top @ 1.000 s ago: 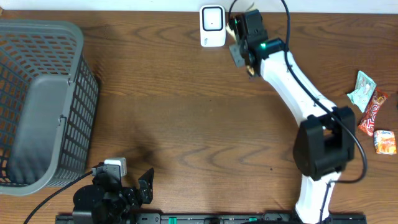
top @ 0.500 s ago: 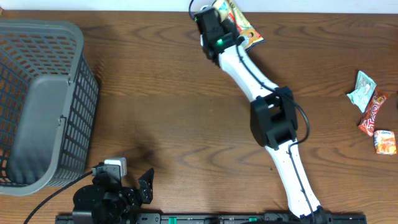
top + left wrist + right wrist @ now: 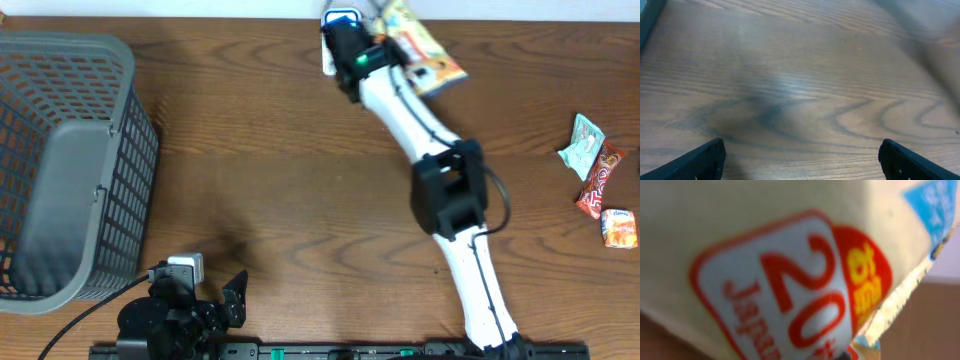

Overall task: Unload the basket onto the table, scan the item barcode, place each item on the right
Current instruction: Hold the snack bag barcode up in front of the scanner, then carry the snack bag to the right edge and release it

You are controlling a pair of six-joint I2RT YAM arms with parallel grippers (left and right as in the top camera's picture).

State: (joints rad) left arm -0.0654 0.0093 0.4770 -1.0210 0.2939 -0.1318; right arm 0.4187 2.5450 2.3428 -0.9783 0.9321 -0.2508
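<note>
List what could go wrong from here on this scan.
1. The packet hangs to the right of the scanner, not over it. The right wrist view shows only printed artwork and no barcode, so the read may miss.
2. The right arm partly covers the scanner and its wrist sits close to it. A turn there could knock the scanner.
3. The packet looks thin and sticks out sideways, so it might flex or slip in the grip.

A yellow-and-orange snack packet, its cream face bearing a red-rimmed "20" label, is tilted above the far counter edge, just right of the white, blue-lit scanner.
</note>
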